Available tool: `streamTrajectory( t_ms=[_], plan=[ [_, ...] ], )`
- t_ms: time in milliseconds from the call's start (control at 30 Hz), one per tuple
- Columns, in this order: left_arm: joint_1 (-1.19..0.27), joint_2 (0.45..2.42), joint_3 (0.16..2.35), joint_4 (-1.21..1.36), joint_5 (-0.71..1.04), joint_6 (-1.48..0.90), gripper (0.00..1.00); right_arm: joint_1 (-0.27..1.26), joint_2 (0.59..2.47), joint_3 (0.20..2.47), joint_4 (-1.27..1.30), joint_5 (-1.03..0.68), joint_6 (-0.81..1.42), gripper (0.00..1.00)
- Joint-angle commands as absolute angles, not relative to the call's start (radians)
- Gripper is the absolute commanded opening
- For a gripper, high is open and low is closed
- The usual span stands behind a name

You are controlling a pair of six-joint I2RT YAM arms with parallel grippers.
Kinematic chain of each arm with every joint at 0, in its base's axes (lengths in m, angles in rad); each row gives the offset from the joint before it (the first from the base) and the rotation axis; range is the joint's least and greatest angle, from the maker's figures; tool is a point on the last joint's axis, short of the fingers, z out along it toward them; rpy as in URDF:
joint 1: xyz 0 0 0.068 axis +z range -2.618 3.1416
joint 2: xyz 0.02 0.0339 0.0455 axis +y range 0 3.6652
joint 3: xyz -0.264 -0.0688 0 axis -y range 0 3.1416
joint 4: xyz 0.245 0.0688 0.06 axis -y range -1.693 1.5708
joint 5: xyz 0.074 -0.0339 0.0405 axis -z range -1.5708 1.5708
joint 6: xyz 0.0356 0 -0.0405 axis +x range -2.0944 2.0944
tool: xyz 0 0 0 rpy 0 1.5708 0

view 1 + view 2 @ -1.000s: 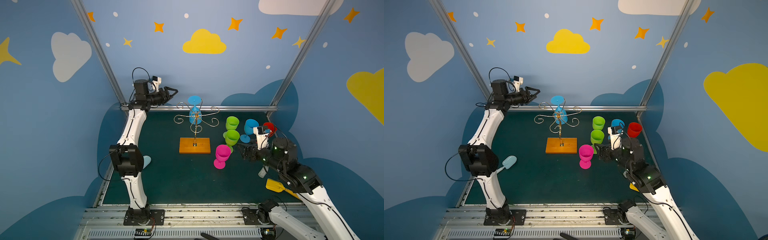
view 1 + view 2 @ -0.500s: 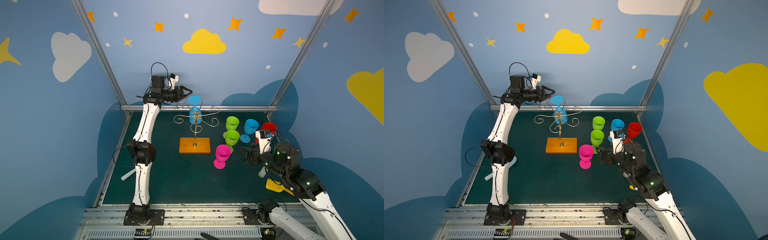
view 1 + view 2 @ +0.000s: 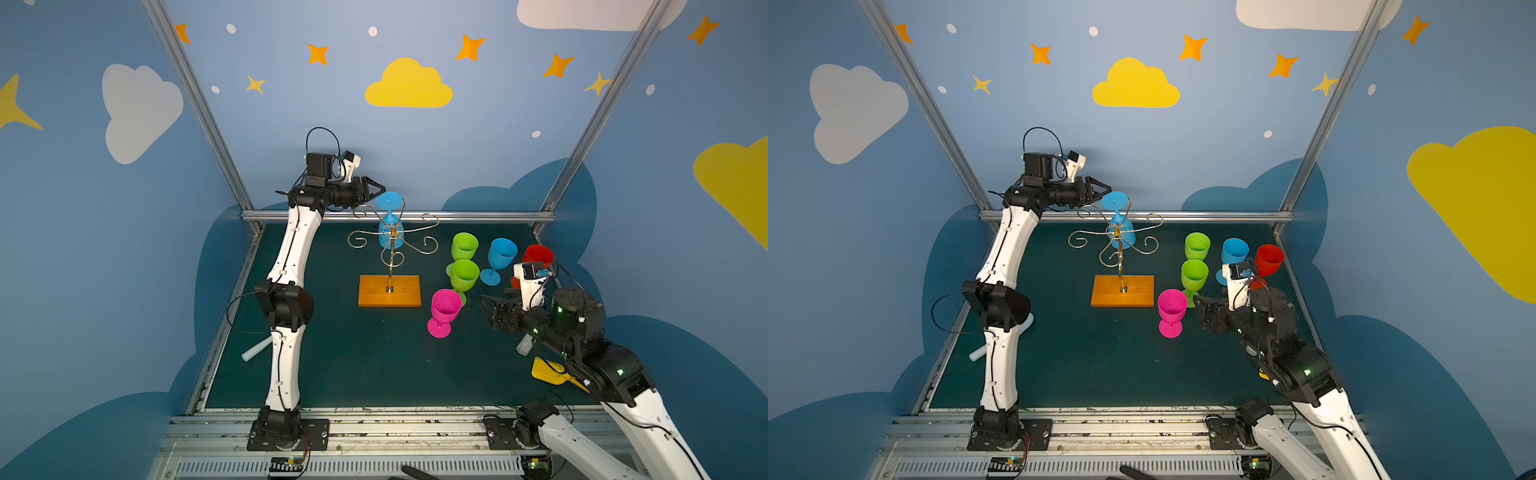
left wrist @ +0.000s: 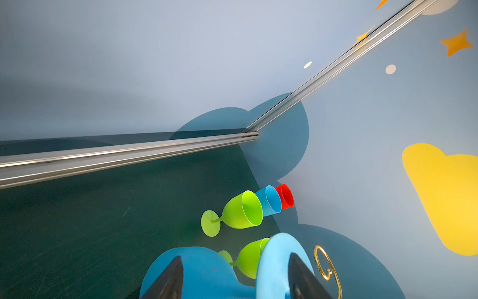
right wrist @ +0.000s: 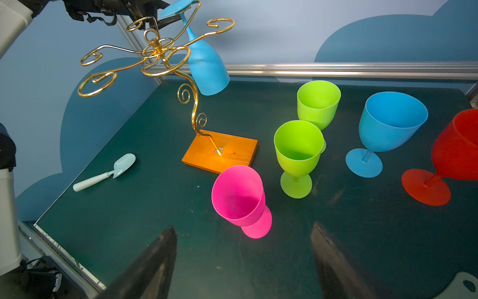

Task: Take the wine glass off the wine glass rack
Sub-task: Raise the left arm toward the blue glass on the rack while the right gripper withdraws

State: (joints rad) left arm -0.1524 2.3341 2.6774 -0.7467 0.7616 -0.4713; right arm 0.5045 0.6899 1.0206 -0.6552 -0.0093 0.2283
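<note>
A blue wine glass (image 3: 388, 200) hangs upside down from the wine glass rack (image 3: 389, 291), a gold wire stand on an orange wooden base, seen in both top views. Held high at the back, my left gripper (image 3: 374, 189) has its tips just left of the glass's foot (image 3: 1114, 200). In the left wrist view the left gripper (image 4: 234, 256) is open. One finger lies over the bowl (image 4: 201, 271) and the other over the foot disc (image 4: 276, 259), and neither grips them. My right gripper (image 3: 488, 305) is open and empty, low on the right beside the standing glasses.
Standing right of the rack are a pink glass (image 3: 444, 309), two green glasses (image 3: 464, 274), a second blue glass (image 3: 502, 253) and a red one (image 3: 538, 255). A pale scoop (image 3: 257, 349) lies at the left, a yellow scoop (image 3: 548, 370) under the right arm.
The left arm has swung right from the back-left corner to the glass's foot at the rack's top, and its jaws have narrowed a little. The right arm drew back slightly.
</note>
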Motion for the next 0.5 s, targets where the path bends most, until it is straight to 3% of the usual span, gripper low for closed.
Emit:
streamTrajectory(
  t_ms=[0,467],
  plan=[
    [-0.178,2.333,2.686,-0.854,0.785,-0.429,0.61,0.5,0.683,1.011,-0.657,-0.002,0.232,0.81],
    [-0.176,2.33,2.686,-0.833,0.816,-0.422,0.61,0.501,0.692,1.015,-0.652,-0.003,0.232,0.81]
  ],
)
